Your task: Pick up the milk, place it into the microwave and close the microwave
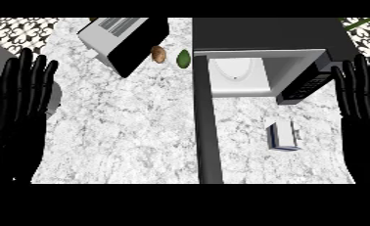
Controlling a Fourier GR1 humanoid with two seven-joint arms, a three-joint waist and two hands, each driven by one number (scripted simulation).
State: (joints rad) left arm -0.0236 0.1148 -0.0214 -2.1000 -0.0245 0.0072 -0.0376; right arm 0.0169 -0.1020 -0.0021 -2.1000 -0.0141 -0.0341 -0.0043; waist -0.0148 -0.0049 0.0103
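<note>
This is a kitchen: a pale, marble-veined counter (130,122) fills most of the frame, with black-and-white patterned tile (29,29) showing in the upper left corner. A silver, slotted toaster (108,32) sits at the upper left, and a microwave (289,68) stands at the upper right with its door (206,122) swung open, a white turntable plate (235,68) inside and a button panel (307,85) on its face. Food lies about as well: a brown potato (158,54) and a green fruit (183,58) near the top centre, and a small milk carton (283,134) at the right.
</note>
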